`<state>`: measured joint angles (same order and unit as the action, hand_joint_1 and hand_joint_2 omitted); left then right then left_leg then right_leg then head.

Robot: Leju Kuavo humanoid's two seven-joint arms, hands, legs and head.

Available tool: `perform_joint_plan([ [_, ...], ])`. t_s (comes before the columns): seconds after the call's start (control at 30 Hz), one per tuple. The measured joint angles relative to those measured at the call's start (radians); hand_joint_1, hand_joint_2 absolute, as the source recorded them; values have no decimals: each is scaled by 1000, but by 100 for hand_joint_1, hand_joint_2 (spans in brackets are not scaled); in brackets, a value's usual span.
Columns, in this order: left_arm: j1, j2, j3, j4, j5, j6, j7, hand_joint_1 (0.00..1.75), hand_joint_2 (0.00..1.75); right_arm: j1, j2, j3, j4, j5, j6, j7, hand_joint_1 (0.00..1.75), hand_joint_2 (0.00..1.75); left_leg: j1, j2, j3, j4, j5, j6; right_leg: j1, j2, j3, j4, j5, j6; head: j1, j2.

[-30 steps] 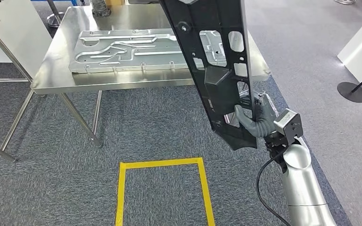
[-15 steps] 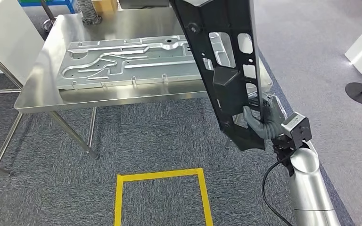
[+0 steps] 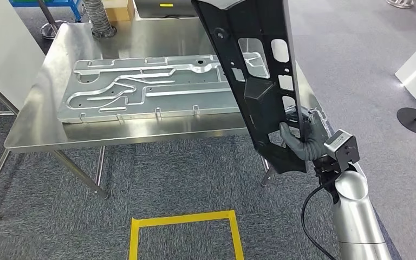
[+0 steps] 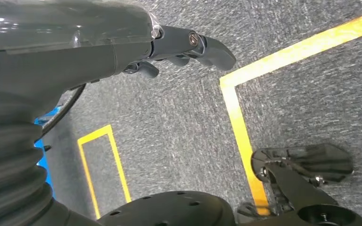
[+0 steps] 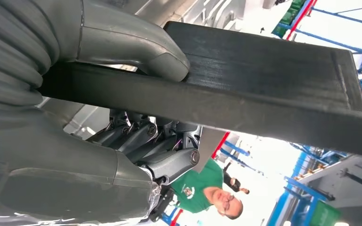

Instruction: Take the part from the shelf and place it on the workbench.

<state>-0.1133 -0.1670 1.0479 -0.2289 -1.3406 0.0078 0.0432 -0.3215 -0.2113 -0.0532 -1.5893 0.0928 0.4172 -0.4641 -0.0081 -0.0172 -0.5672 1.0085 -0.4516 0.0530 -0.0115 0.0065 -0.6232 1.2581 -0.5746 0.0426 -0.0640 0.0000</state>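
Fingers first: the left hand (image 4: pixel 184 47) hangs down over the carpet, its fingers (image 4: pixel 212 49) open and extended with nothing in them as far as I can tell, though the wrist view is pretty blurry. Going left to right in the head view, you've got the steel workbench (image 3: pixel 30 127) with a big stamped metal panel (image 3: pixel 146 89) lying flat on it, then the long black plastic part (image 3: pixel 260 81), then the right hand (image 3: pixel 303 138) clamped on the part's lower end, thumb on one face and the darker fingers (image 5: pixel 136 136) wrapped behind.

The key relation: the part's long axis runs nearly upright, leaning a bit, rising from the hand, with its upper stretch already over the bench's right end. So the bench surface is forward and left of the hand, and I'd guess the part needs tipping flat. The right hand's obviously the one doing it.

Versus a second ago, the bench sits closer and lower in the head view. That's the camera shifting; the grip looks unchanged.
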Motion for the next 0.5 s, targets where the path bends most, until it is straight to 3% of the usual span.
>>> perform_joint_plan([
  [0.07, 5, 0, 0, 0, -1, 0, 0, 0, 175, 3, 0, -1, 0, 0, 1, 0, 141, 175, 0, -3, 34, -2, -28, 0, -2, -1, -70, 36, -62, 5, 0, 0],
  [0.1, 7, -1, 0, 0, -2, 0, 0, 0, 175, 5, 0, -2, 0, 0, 1, 0, 141, 175, 0, -5, 54, -2, -43, 0, -2, -1, -87, 14, -72, 6, 0, 0],
  [0.13, 10, -1, 0, 0, -5, 0, 1, 0, 175, 6, -1, -2, -1, 0, 2, 0, 141, 175, 0, -7, 76, -2, -61, -2, -1, -2, -93, -30, -54, 4, 0, 0],
  [0.17, 14, -1, 0, 0, -7, 0, 1, 0, 175, 7, -2, -3, -1, 0, 2, 0, 141, 175, 0, -8, 96, -4, -79, -3, 2, -3, -93, -93, 9, -2, 0, 0],
  [0.23, 20, -2, 0, 0, -12, 0, 1, 0, 175, 11, -6, -7, -2, 0, 4, 1, 141, 175, -2, -10, 129, -4, -113, -10, 11, -3, -90, -193, 159, -19, 1, 0],
  [0.27, 21, -3, 0, 1, -13, 1, 1, 0, 175, 13, -9, -9, -4, 0, 5, 2, 141, 175, -3, -12, 141, -9, -124, -14, 15, -3, -88, -217, 209, -27, 1, 0],
  [0.3, 20, -3, 0, 1, -15, 1, 1, 0, 175, 12, -11, -10, -7, 0, 7, 3, 141, 175, -4, -12, 152, -11, -126, -20, 17, -2, -83, -223, 218, -35, 1, 0],
  [0.33, 19, -3, 0, 0, -16, 2, 2, 0, 175, 9, -13, -11, -12, 1, 9, 4, 141, 175, -6, -12, 154, -8, -120, -26, 15, -1, -72, -227, 209, -42, 0, 0],
  [0.37, 18, -2, 0, 0, -17, 2, 2, 0, 175, 5, -14, -11, -16, 0, 11, 3, 141, 175, -6, -11, 148, 15, -106, -32, 13, 0, -59, -236, 202, -49, 0, 0],
  [0.43, 14, -1, 0, 0, -17, 2, 2, 0, 175, -8, -14, -11, -17, 1, 13, 3, 141, 175, -7, -6, 84, 124, -75, -43, 8, 2, -25, -255, 186, -60, -1, 0],
  [0.47, 11, -1, 0, 0, -15, 3, 0, 0, 175, -14, -14, -9, -14, 1, 13, 3, 141, 175, -6, -5, 37, 190, -81, -47, 7, 1, -7, -262, 175, -63, 0, 0],
  [0.5, 6, 0, 0, 0, -13, 3, -1, 0, 175, -20, -15, -7, -11, 1, 13, 4, 141, 175, -6, -4, -8, 242, -110, -51, 6, 1, 11, -266, 162, -64, -1, 0],
])
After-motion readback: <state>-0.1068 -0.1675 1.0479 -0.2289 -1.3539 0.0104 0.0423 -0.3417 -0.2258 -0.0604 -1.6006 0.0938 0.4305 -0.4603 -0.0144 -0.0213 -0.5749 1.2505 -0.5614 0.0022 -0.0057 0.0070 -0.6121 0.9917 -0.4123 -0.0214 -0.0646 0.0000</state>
